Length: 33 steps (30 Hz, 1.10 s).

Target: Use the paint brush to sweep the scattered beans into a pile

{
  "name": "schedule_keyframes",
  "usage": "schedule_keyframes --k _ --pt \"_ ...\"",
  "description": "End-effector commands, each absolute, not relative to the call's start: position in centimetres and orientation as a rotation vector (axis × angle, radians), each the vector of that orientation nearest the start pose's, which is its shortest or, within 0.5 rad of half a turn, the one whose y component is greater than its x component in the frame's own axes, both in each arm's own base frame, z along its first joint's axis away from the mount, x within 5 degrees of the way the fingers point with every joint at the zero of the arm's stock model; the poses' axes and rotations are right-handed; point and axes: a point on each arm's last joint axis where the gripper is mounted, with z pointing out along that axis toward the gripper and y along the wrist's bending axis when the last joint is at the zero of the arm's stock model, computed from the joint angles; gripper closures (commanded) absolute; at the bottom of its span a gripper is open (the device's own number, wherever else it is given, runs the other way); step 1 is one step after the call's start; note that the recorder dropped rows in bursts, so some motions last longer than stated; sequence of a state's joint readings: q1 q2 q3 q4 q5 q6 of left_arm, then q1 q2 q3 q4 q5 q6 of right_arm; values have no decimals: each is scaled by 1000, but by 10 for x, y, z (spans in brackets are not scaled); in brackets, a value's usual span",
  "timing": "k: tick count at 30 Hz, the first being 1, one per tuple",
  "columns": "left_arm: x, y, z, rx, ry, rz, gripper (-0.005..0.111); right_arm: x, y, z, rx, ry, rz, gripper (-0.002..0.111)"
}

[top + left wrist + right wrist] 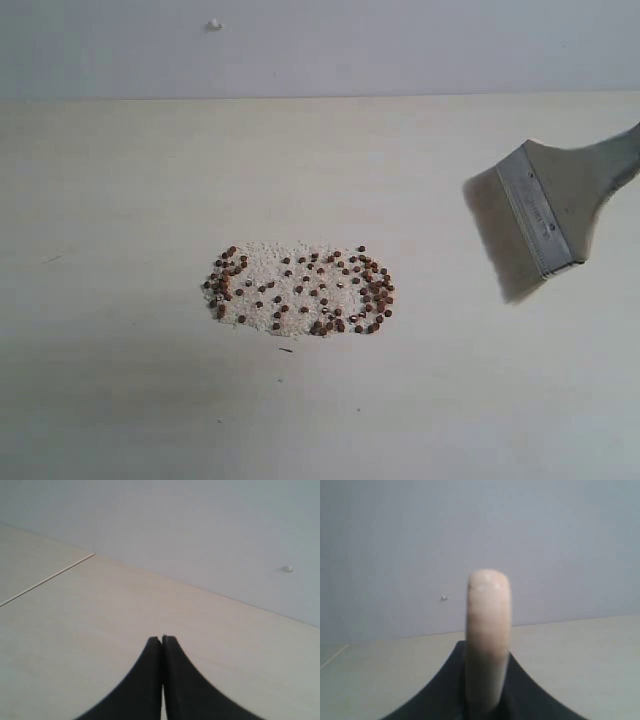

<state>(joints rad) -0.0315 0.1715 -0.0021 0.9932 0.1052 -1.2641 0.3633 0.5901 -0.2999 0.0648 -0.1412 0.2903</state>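
Reddish-brown beans (300,290) lie scattered over an oval patch of fine white grains (262,262) near the middle of the pale table (120,400); they appear in the exterior view alone. Well apart to their right, the paint brush (545,210) angles its bristles toward them. Its handle is cut off by the frame edge, and I cannot tell whether the bristles touch the table. Only the right wrist view shows the right gripper (486,655), its dark fingers clamped on the blurred handle end. Only the left wrist view shows the left gripper (162,641), its fingers pressed together on nothing.
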Motion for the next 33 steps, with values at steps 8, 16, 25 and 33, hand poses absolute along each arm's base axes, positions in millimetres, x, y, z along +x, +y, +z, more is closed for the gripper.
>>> schedule_keyframes --k 8,16,25,33 --pt "69 6 197 -285 1688 -154 107 119 44 282 -4 1632 540 108" --pt "69 6 197 -285 1688 -154 107 119 44 287 -7 1575 544 108" --pt "69 6 197 -285 1688 -154 107 119 44 286 14 1588 563 108" --pt "69 6 197 -285 1688 -154 107 119 44 288 20 1568 571 108"
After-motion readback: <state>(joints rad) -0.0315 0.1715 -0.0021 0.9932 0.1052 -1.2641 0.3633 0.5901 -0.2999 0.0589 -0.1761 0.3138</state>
